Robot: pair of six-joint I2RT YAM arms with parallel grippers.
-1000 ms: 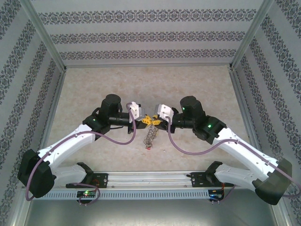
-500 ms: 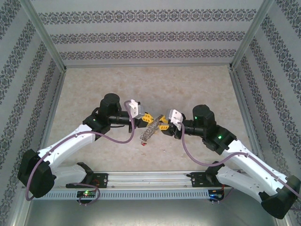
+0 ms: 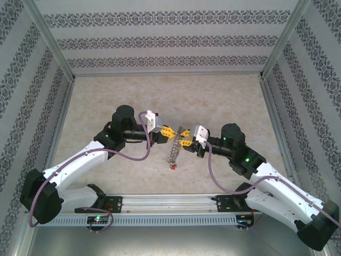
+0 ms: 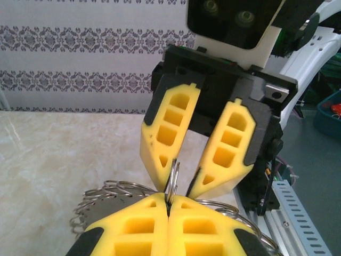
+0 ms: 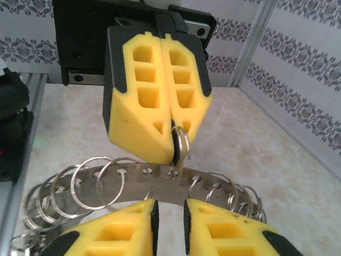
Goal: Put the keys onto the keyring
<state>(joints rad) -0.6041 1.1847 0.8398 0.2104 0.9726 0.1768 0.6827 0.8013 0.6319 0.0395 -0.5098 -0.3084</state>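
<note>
My left gripper is shut on the keyring, a thin grey split ring that stands edge-on above its fingertips. My right gripper faces it nose to nose, its jaws open a narrow gap around that ring, with one finger touching it. A curved metal band hangs from the ring and carries several small rings. The keys dangle from it as a silvery bunch with a red tag. Single keys cannot be made out.
The marble-patterned table top is fenced by patterned walls and metal posts. A perforated rail with both arm bases runs along the near edge. Purple cables loop from the wrists.
The right arm has drawn back and to the right, its gripper still facing the left one. The left gripper has risen slightly. The hanging bunch has swung to the right.
</note>
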